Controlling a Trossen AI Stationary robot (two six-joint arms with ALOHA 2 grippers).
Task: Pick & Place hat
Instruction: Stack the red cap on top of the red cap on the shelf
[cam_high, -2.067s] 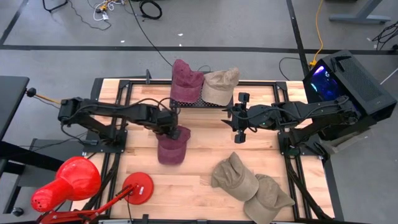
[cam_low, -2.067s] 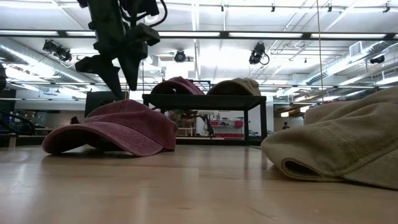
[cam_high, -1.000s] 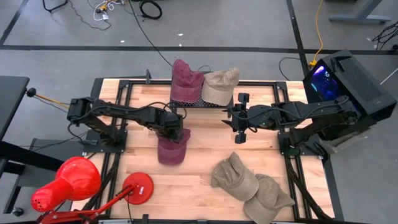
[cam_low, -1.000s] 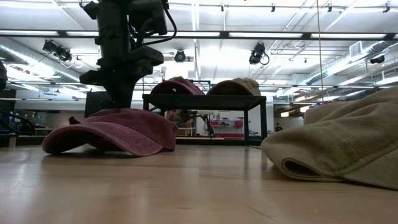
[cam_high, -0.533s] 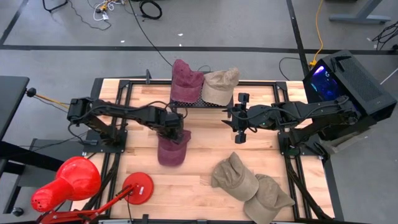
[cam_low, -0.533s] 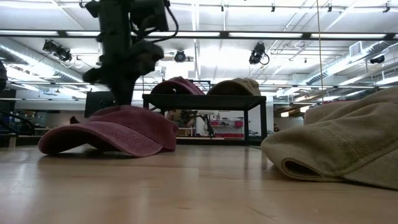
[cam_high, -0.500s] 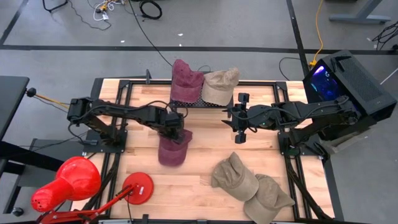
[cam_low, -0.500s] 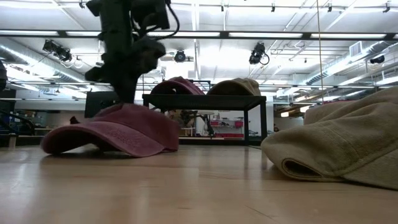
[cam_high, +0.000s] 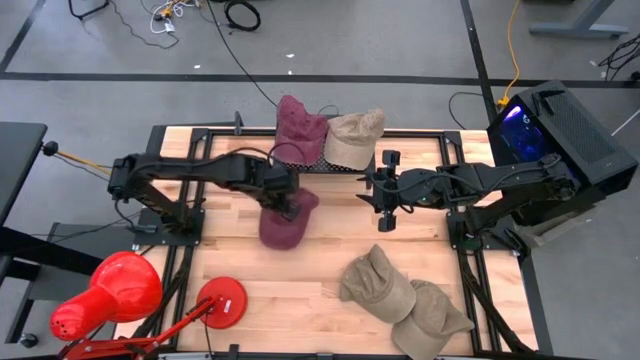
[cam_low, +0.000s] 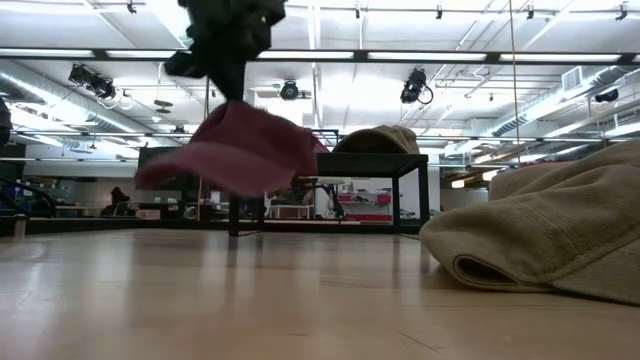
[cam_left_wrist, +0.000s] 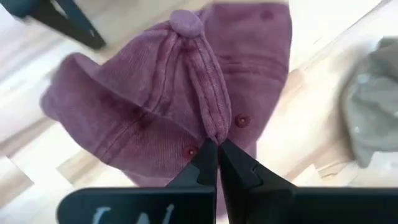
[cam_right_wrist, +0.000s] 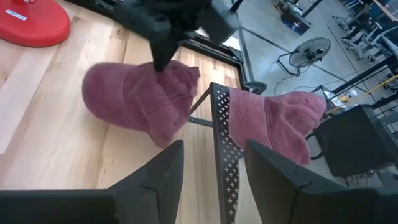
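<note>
Overhead ducts and strip lights filled the workshop behind the table (cam_high: 330, 300), a pale butcher-block top with visible plank seams, framed in black metal. At its far edge stood a rack (cam_high: 330, 166), a flat perforated black shelf on thin legs, already carrying two caps: a maroon one (cam_high: 298, 125) and a tan one (cam_high: 355, 135), both soft and slumped. Two more tan caps (cam_high: 400, 295) lay overlapping near the front right of the table, their washed cotton creased and floppy. A glossy red lamp (cam_high: 105, 295) with a round base sat at the front left.

The left gripper (cam_left_wrist: 214, 149) was clenched on the maroon hat (cam_high: 285, 220), pinching a fold of the crown just below the top button. In the low view the hat (cam_low: 235, 150) hung clear of the wood, brim drooping, so the pick looked done. It was in the air near the rack but not yet over it; carrying it across and setting it down remained. The cloth was faded, stitched along raised seams, with small eyelets, and limp enough to sag from one pinch point.

The right gripper (cam_high: 385, 197) waited beside the rack, fingers (cam_right_wrist: 155, 180) parted and empty.
</note>
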